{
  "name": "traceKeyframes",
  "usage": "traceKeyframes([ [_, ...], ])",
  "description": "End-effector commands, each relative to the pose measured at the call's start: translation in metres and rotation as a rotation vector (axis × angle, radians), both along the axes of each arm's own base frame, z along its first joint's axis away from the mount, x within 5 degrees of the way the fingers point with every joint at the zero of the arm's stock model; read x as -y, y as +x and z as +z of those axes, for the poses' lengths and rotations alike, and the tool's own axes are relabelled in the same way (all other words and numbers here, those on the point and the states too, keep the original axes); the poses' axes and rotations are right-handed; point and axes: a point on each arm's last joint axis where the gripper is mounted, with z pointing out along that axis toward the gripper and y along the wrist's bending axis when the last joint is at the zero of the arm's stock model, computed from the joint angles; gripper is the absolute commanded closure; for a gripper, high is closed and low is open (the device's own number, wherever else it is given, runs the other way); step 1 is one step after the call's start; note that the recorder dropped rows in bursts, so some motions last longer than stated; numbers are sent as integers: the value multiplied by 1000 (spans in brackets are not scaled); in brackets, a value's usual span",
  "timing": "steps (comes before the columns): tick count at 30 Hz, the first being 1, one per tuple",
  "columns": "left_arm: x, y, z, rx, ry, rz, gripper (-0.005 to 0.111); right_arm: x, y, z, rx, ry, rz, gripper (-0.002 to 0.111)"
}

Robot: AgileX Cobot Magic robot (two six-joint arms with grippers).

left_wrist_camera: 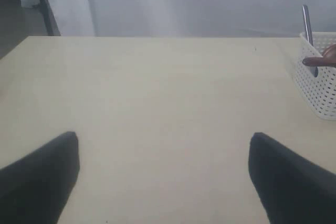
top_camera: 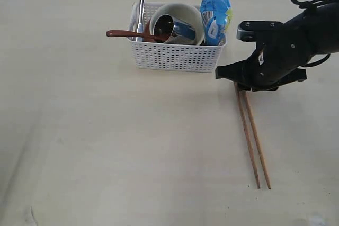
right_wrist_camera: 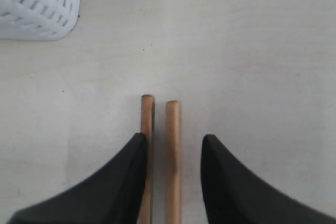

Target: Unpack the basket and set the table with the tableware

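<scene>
The white basket (top_camera: 175, 56) stands at the back of the table (top_camera: 106, 146). It holds a cream bowl (top_camera: 185, 11) with a steel mug (top_camera: 172, 27) lying in it, a red-brown spoon (top_camera: 130, 34) and an upright steel knife (top_camera: 141, 3). Two wooden chopsticks (top_camera: 254, 136) lie side by side on the table, right of the basket. My right gripper (top_camera: 241, 84) is low over their far ends. In the right wrist view the chopsticks (right_wrist_camera: 173, 124) lie between its parted fingers (right_wrist_camera: 173, 136), with a gap beside one. My left gripper (left_wrist_camera: 163, 136) is open over bare table.
A blue snack bag (top_camera: 217, 11) stands in the basket's right end. The left wrist view catches the basket's corner (left_wrist_camera: 320, 90) with the knife (left_wrist_camera: 306, 22) and the spoon handle (left_wrist_camera: 317, 62). A pale wall lies beyond the table's far edge.
</scene>
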Motion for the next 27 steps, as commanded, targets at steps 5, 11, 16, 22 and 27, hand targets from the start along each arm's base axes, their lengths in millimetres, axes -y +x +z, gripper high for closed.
traceKeyframes([
  [5,0,0,0,6,-3,-4,26,4,11,81,163,-15,-1,74],
  [11,0,0,0,6,-3,-4,26,11,8,151,440,-41,69,74],
  [16,0,0,0,6,-3,-4,26,11,6,176,600,-64,169,54],
  [22,0,0,0,6,-3,-4,26,11,6,182,664,-129,240,46],
  [27,0,0,0,6,-3,-4,26,13,6,180,664,-179,268,46],
])
